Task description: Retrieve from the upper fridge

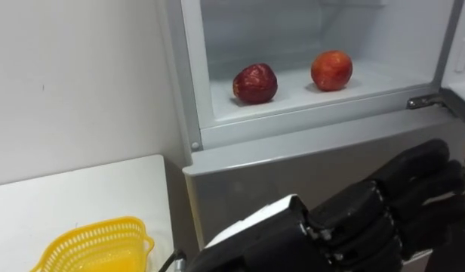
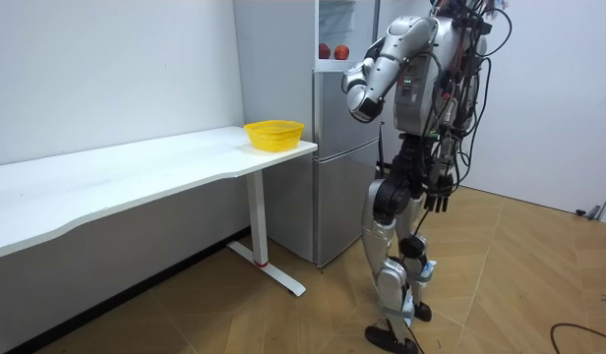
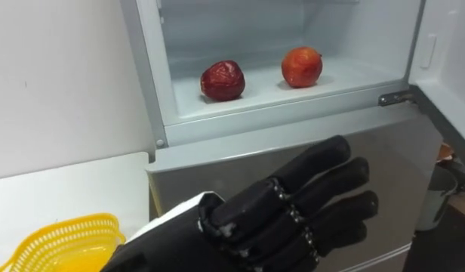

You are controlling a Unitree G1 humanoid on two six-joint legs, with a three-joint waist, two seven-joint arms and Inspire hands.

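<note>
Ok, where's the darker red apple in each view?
Left eye view: dark red apple upper centre, left of the orange-red apple.
Right eye view: upper left of centre.
Room view: tiny, top centre, left one of the pair.
Shared landmark: the yellow basket.

The upper compartment [image 3: 293, 30] stands open to the front. On its shelf [image 3: 255, 100] the dark red apple [image 3: 223, 80] and the orange-red apple [image 3: 302, 66] lie apart, with a bare gap between them and free room above. The fridge frame [image 3: 146, 68] bounds the opening on the left; the open door [image 3: 444, 45] bounds it on the right. The left hand [image 3: 270, 219] is below the shelf edge, with nothing between it and the opening.
</note>
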